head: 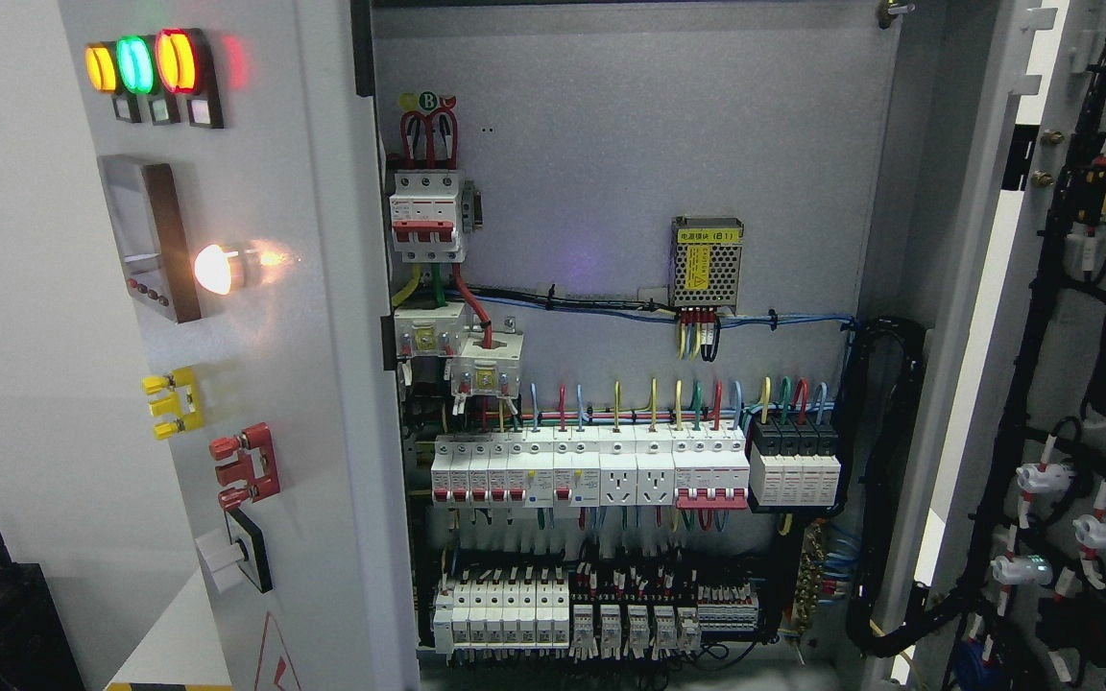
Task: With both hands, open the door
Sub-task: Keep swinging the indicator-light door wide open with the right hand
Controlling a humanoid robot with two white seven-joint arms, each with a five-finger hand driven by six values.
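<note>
both cabinet doors point(255, 384) open, breakers point(591, 470) & wiring showing.

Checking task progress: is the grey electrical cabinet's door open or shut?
Open: the grey door is swung aside at right, exposing the white breakers.

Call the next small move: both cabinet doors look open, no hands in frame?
Probably the left door: keep swinging it further open. The left door stands only partly open and the right door swung wide, the breakers and wiring are partly exposed, and neither hand shows in the head view.
</note>
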